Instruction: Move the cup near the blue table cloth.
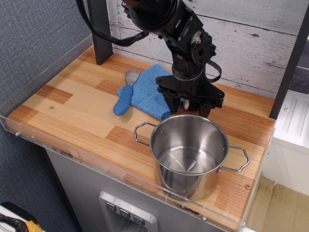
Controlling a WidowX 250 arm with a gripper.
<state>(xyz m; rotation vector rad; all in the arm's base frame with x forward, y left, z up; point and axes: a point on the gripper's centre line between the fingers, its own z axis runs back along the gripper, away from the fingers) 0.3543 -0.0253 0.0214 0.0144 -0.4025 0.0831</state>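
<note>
- Robot arm bends low over a wooden bench, its gripper down at the surface between a folded blue towel and a large steel pot.
- Dark fingers stand fairly wide apart, one on each side of a small pale patch at board level.
- That patch, with a hint of colour at its centre, appears to be the white end of the little black cup; the rest of it is hidden by the gripper, so whether the fingers grip it or merely straddle it cannot be told.
- Cup's position, if that reading is right: on the bench just beside the towel's right edge, close behind the pot's far rim.
- Towel lies flat near the back wall, with a blue-handled utensil resting along its left edge.
- Progress, as a judgement: the cup already sits next to the blue cloth, so the placing looks essentially done.
- Remaining work seems to be only letting go fully, if that has not happened, and lifting the arm clear without knocking the cup over or brushing the pot.
</note>
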